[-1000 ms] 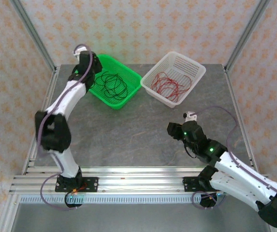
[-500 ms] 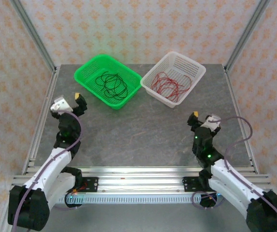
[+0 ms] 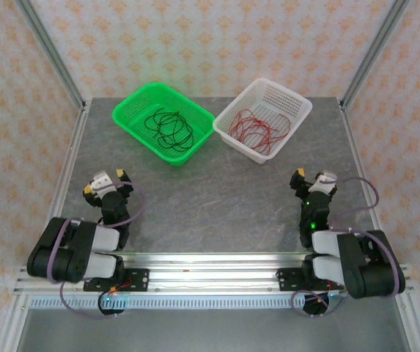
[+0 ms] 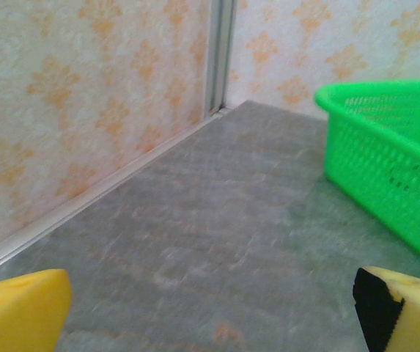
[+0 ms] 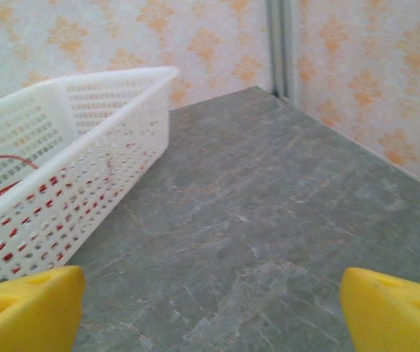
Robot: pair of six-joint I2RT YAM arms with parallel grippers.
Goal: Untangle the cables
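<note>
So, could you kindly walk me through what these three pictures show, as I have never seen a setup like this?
This is a two-armed robot bolted to the near edge of a grey table. The overhead picture looks down from above and behind: the left gripper and the right gripper are both folded back near their bases, jaws open, holding nothing.

The other two pictures come from small cameras on the wrists. The yellow shapes in their bottom corners are each gripper's own fingertips, set wide apart.

At the far side stand two baskets. The green basket holds the thin black cables; the white basket holds the thin red cables. So the colours already lie sorted apart. The left wrist camera sees the green basket's wall, and the right wrist camera sees the white one's.
</note>
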